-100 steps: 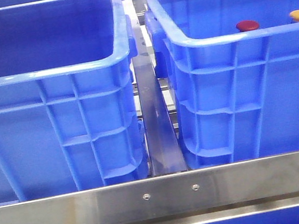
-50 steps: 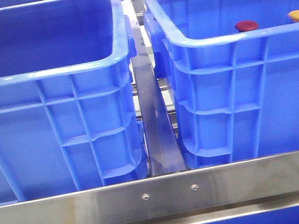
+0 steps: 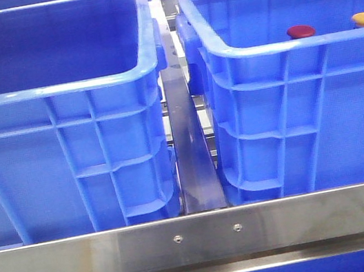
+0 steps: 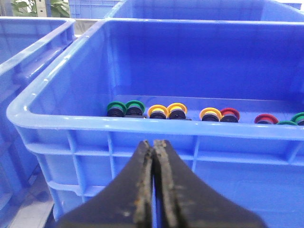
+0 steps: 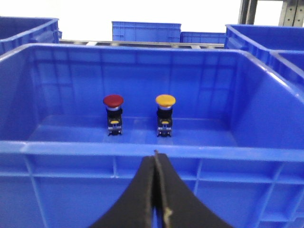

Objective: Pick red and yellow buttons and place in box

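- Here we see the right gripper [image 5: 155, 190] with its fingers pressed together, holding nothing, just outside the near rim of a blue crate [image 5: 142, 149].
- Beyond that gripper, inside the crate, stand the red button [image 5: 113, 100] and the yellow button [image 5: 165, 100], upright on small dark bases, side by side and apart; the red one lies slightly toward the gripper's left.
- In the front view we make out both caps above the right-hand crate's rim.
- The left gripper [image 4: 153, 185] is likewise closed and empty, facing another blue crate [image 4: 61, 121].
- Past it, inside, we count a row of green, yellow and red buttons [image 4: 190, 113].
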